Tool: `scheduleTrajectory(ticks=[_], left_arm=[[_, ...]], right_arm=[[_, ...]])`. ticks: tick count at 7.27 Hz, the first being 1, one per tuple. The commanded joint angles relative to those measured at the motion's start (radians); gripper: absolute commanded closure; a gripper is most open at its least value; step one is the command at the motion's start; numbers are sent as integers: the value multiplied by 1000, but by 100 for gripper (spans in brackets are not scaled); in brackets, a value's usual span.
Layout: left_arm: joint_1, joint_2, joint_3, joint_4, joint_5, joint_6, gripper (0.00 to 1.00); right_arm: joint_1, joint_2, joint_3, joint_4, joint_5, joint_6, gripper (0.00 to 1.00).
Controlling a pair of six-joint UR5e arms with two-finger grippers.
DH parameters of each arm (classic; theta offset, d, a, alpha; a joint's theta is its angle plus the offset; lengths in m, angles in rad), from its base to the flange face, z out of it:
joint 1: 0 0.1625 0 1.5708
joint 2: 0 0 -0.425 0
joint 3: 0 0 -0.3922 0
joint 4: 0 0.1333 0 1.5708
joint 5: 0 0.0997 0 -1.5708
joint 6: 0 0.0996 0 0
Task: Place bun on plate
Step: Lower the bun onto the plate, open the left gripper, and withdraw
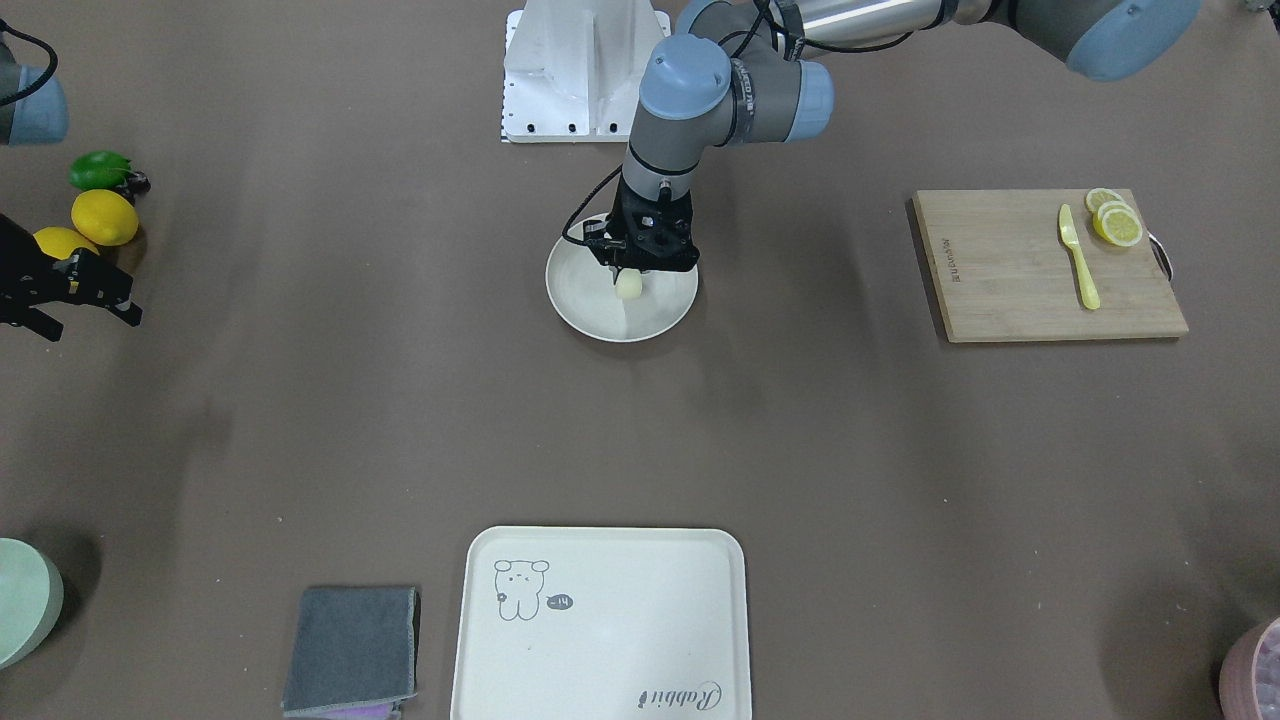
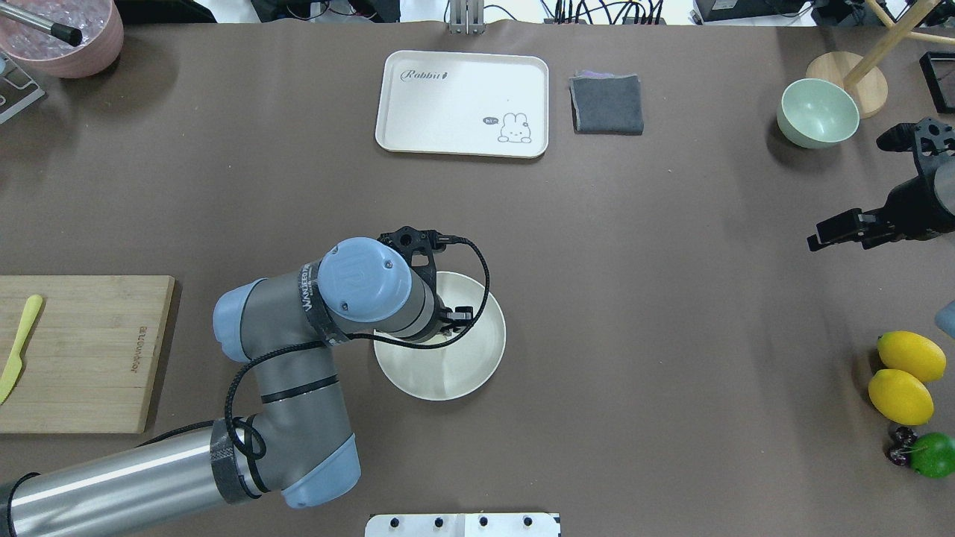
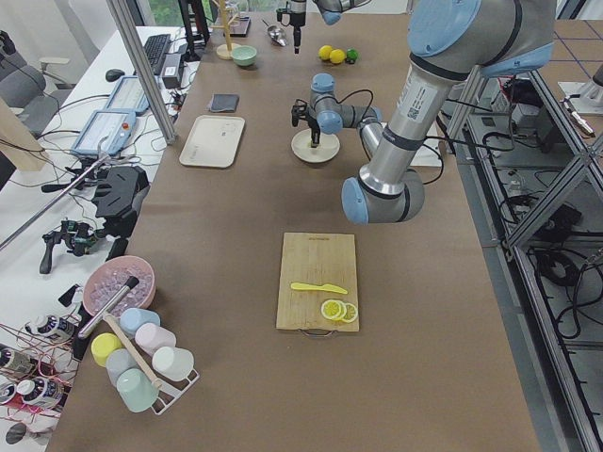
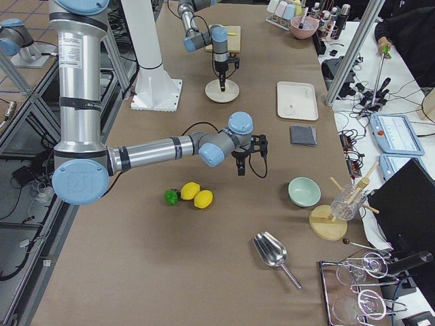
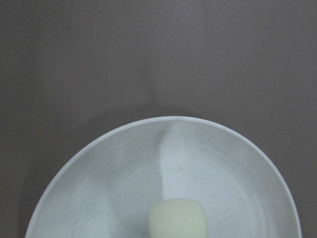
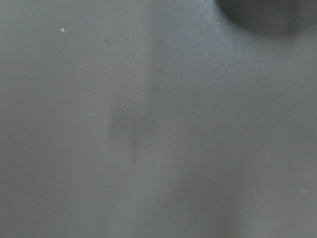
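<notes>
The bun (image 1: 628, 286) was low over the plate (image 1: 600, 325) under the left gripper (image 1: 632, 272), its fingers' hold unclear, so placement seemed nearly done, wanting release and a straight lift

Left hand (image 1: 628, 271) and arm (image 2: 358, 291) over plate (image 1: 590, 315), blocking approach from above; open surface (image 1: 800, 420) all round; tray (image 1: 600, 620) well apart.

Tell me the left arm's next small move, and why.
Probably release and lift the left gripper straight up: the bun already lies within the plate, seemingly resting on it. Whether it is gripped is unclear.
</notes>
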Motion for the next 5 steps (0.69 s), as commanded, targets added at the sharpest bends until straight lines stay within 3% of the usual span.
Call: scheduleTrajectory(ticks=[1,3,4,5], left_arm=[[15,0,2,-2,20,0,60],[19,-1,-1,-2,21,0,55],[19,-1,1,-2,21,1,35],[18,-1,-1,-2,23,1,31]], right_arm=[[0,-12,-2,5,-2,0,0],[0,-26,6,9,2,0,0],[0,-28,5,9,2,0,0],[0,-29,5,9,2,0,0]])
